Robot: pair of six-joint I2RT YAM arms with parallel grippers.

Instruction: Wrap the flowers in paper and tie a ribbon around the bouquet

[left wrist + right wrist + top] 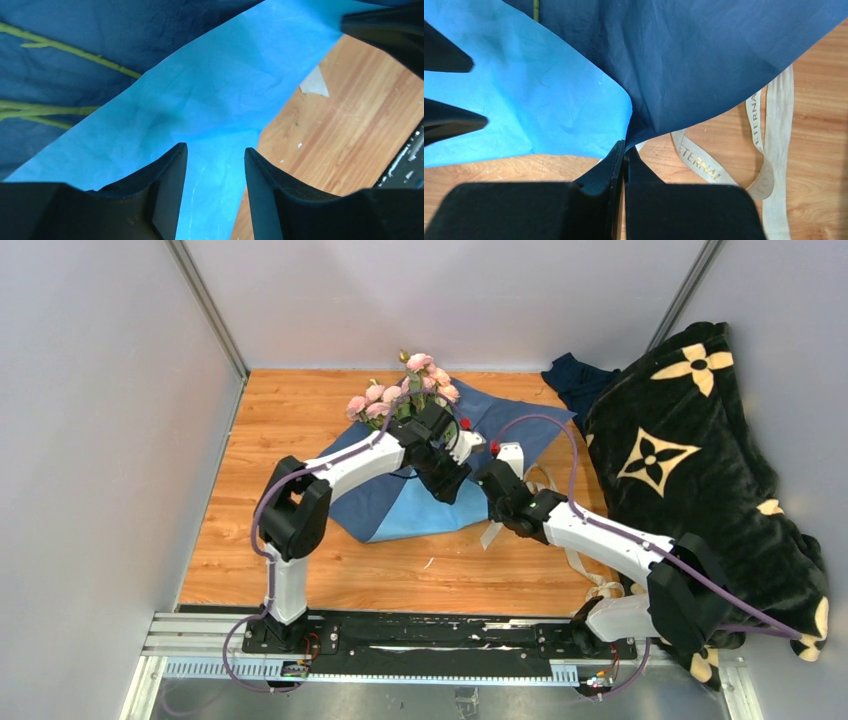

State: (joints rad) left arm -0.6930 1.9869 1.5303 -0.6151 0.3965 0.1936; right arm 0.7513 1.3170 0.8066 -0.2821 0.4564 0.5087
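The left gripper (215, 162) stands about half open, its two dark fingers (167, 185) apart with the light blue face of the paper (215, 90) showing in the gap between them. Whether the fingers press on the sheet or only hang just over it cannot be told. The right gripper (624, 150) has its jaws closed together, pinched on the paper at the spot where the light blue face folds over against the darker blue face, at the sheet's near edge. The two grippers are close to each other over the middle of the sheet, the left one's fingertips showing at the left edge of the right wrist view. The paper lies spread on the wooden worktop (345, 130), and the flowers (405, 390) rest on its far part, pink heads pointing away from the arms and thin green stems (65, 50) lying on the dark face. The ribbon (704, 162), cream with gold lettering, loops loose on the worktop just beside the paper's right edge, partly under it. A black blanket (690, 460) with beige flower shapes is heaped at the right.
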